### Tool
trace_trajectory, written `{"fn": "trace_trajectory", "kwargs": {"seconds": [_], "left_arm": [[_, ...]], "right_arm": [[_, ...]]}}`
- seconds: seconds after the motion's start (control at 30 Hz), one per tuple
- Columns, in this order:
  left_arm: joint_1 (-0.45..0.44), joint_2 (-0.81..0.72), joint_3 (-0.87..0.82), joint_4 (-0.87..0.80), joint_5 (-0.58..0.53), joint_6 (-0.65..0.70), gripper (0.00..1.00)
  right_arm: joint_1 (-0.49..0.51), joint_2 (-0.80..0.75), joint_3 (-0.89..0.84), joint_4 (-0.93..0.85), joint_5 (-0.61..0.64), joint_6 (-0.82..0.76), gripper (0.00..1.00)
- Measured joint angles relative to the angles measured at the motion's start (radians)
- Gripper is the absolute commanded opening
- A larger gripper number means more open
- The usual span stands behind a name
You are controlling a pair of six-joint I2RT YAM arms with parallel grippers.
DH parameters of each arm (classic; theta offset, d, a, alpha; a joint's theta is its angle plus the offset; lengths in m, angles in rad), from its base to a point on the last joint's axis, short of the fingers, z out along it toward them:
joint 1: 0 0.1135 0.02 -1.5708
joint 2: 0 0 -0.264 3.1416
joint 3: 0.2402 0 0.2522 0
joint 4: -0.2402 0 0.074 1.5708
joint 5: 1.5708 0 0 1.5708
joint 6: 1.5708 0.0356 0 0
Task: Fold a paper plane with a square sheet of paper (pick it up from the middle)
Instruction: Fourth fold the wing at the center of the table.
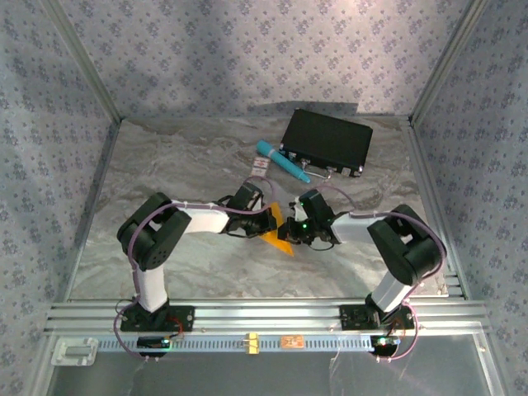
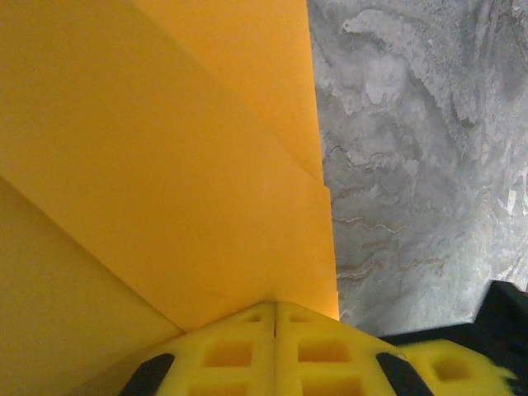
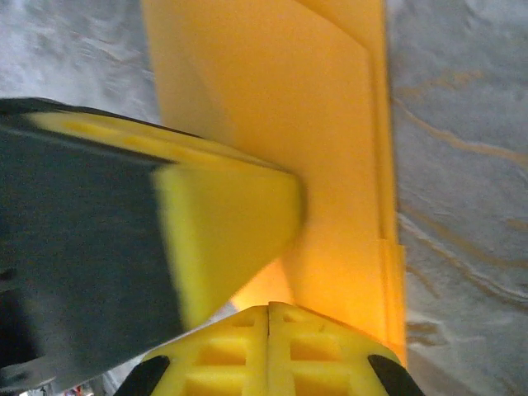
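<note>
folded paper (image 1: 280,234) lies on the table well in front of the case (image 1: 326,142), on the arms' side. left gripper (image 1: 268,221) and right gripper (image 1: 294,228) both shut and pressing on it from above. its long axis runs roughly away from the case, sharp tip pointing away.

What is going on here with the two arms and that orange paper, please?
Both arms are working mid-table on the orange-yellow paper, which already shows several folds. The left pincer and the right pincer are each shut and pressing on top of it, close together. The black case and teal pen lie behind them, untouched.
</note>
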Motion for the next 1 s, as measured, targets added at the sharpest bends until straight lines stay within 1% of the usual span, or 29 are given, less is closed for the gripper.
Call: {"fn": "trace_trajectory", "kwargs": {"seconds": [0.2,0.67,0.83,0.93,1.0], "left_arm": [[0.001,0.000,0.000,0.000,0.004,0.000,0.00],[0.008,0.002,0.000,0.002,0.019,0.000,0.00],[0.012,0.003,0.000,0.004,0.019,0.004,0.00],[0.014,0.003,0.000,0.005,0.019,0.007,0.00],[0.014,0.003,0.000,0.006,0.020,0.007,0.00]], "right_arm": [[-0.004,-0.021,-0.043,0.041,-0.006,-0.010,0.03],[-0.025,-0.225,-0.190,-0.084,0.002,-0.037,0.05],[-0.027,-0.285,-0.161,-0.122,0.003,-0.037,0.04],[-0.027,-0.269,-0.113,-0.116,0.003,-0.037,0.04],[-0.029,-0.225,-0.076,-0.099,0.000,-0.036,0.04]]}}
